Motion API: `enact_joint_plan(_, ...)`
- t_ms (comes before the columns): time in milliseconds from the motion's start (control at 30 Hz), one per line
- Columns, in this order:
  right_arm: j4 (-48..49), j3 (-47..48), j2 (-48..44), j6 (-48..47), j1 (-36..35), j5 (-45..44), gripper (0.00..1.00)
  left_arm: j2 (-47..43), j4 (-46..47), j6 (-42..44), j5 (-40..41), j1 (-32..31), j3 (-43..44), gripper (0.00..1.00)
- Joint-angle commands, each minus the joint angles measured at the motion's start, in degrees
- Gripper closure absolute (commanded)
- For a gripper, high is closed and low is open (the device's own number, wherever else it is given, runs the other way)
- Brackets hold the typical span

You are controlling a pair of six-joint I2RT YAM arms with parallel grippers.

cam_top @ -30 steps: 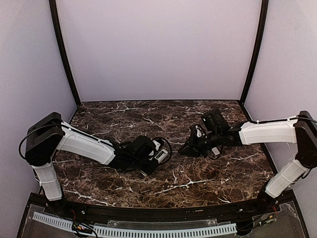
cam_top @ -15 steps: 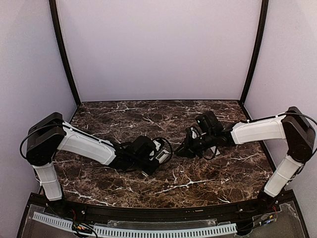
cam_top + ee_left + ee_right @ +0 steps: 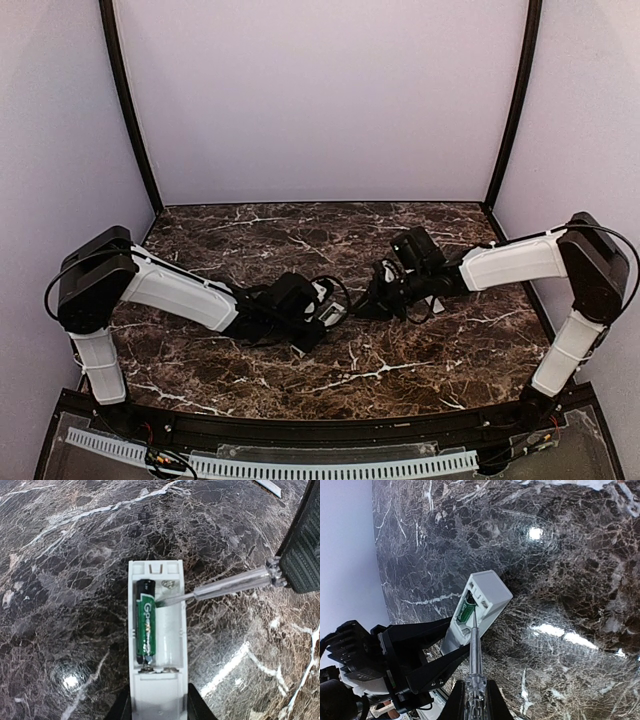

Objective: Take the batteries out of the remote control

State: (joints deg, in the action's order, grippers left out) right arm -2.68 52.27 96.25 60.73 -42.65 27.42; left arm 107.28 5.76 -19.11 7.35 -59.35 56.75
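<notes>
- The left gripper (image 3: pixel 159 704) is pinching the remote control (image 3: pixel 158 680) between its jaws.
- The right gripper (image 3: pixel 475 701) is clamping a screwdriver (image 3: pixel 474 647), whose tip is touching the green battery (image 3: pixel 146 622).

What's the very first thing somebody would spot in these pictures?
Probably the bright green battery lying in the open back of the white remote control, with the slot beside it empty. Next comes the clear-handled screwdriver, held by the right gripper, its tip poking at one end of the battery. The left gripper pinches the remote's other end, with the dark marble table behind.
</notes>
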Motion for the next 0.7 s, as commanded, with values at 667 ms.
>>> enact_joint_plan(667, -6.8, 5.7, 2.6, -4.7, -0.6, -3.7, 1.0, 1.9, -2.2, -2.7, -2.5, -0.3, -0.2, 1.0)
